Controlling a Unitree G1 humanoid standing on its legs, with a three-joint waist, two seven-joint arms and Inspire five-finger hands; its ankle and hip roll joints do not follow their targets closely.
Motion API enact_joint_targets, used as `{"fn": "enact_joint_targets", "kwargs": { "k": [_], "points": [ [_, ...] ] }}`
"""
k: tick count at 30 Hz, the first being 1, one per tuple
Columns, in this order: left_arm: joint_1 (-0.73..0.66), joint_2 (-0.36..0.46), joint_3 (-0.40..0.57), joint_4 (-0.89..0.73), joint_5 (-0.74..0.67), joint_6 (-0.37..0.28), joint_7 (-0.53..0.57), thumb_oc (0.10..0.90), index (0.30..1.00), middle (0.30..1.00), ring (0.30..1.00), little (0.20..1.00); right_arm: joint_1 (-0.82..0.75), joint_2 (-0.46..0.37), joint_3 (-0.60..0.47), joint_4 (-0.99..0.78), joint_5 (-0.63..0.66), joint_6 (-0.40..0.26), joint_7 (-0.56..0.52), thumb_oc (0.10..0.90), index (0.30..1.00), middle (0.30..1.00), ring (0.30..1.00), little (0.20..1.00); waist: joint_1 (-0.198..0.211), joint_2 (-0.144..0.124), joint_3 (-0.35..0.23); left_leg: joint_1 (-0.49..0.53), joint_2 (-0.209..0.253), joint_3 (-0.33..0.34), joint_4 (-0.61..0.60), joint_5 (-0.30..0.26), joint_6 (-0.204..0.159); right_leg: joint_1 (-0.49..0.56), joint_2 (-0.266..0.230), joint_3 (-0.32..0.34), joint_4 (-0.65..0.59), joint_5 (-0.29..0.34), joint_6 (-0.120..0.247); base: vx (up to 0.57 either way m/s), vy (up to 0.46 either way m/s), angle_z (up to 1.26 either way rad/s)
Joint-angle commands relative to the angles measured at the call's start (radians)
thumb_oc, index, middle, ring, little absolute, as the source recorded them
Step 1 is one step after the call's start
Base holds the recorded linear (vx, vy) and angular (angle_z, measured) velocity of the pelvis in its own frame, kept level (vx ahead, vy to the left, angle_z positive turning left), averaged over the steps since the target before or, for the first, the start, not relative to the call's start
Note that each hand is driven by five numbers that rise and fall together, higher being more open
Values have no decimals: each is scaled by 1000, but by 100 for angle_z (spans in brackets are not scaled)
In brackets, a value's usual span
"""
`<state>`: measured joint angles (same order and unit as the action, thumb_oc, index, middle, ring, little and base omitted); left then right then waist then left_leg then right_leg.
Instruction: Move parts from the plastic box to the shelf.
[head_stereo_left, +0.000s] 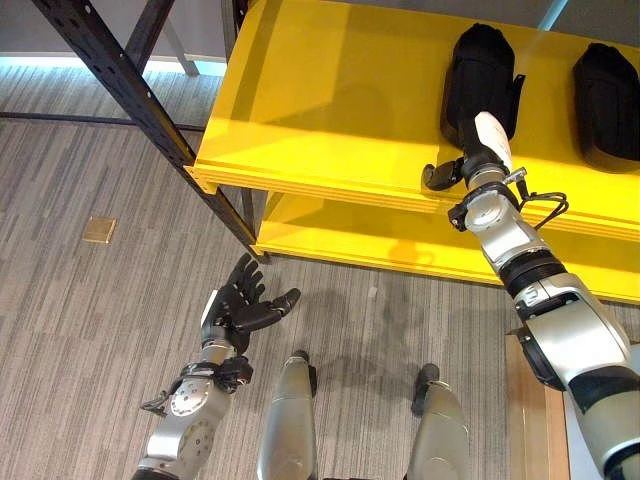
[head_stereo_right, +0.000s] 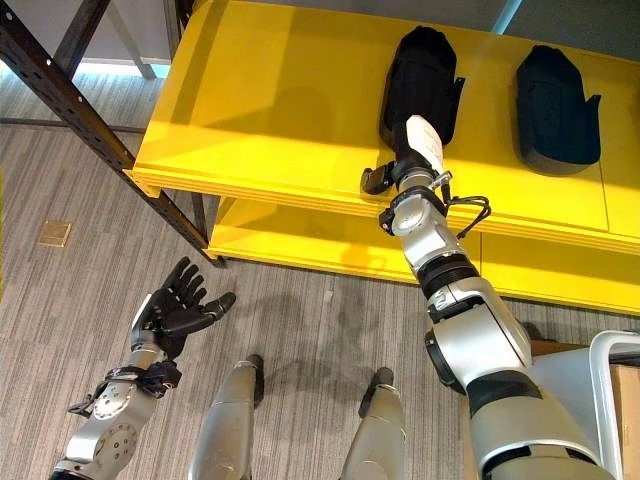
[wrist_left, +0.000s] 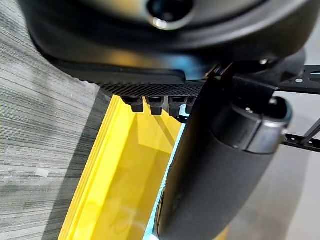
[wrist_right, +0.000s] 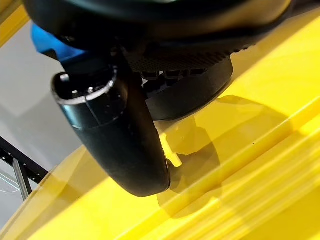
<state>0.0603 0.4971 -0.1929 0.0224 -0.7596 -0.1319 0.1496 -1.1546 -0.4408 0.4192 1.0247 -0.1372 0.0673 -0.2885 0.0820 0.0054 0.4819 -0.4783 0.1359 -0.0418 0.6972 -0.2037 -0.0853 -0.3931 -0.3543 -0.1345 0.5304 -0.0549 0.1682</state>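
Right hand (head_stereo_left: 478, 150) reached onto the yellow shelf (head_stereo_left: 330, 110) in the left eye view, at the near end of a black part (head_stereo_left: 482, 70) lying on the shelf's top board; a second black part (head_stereo_left: 607, 90) lay just beside the first, further toward the shelf's right end. Left hand (head_stereo_left: 240, 305) hung low over the floor, well short of the shelf, fingers spread and holding nothing.

From the right eye, the same layout held, with the right hand (head_stereo_right: 405, 150) at that part's near edge.

Through the right wrist camera, its fingers were spread open by the part (wrist_right: 185, 95), not gripping it. To finish well, I judged the part should sit flat, clear of the shelf's front lip, before the hand drew back.
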Motion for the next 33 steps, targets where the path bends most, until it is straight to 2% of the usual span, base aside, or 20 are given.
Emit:
{"fn": "enact_joint_targets", "kwargs": {
  "k": [1,33],
  "points": [
    [-9,30,65,-98,51,-98,3,900,1000,1000,1000,1000,39,-41,-11,-15,0,-2,15,900,1000,1000,1000,1000,7,4,-3,28,34,0,-70,27,3,20,20,28,95,-100,-34,0,0,0],
    [-18,22,74,-91,63,-100,10,900,1000,1000,1000,1000,83,-70,-18,-35,-26,2,12,900,1000,1000,1000,1000,-5,-2,-3,29,39,1,-78,31,0,19,24,29,96,-102,-36,0,0,0]
  ]
}}
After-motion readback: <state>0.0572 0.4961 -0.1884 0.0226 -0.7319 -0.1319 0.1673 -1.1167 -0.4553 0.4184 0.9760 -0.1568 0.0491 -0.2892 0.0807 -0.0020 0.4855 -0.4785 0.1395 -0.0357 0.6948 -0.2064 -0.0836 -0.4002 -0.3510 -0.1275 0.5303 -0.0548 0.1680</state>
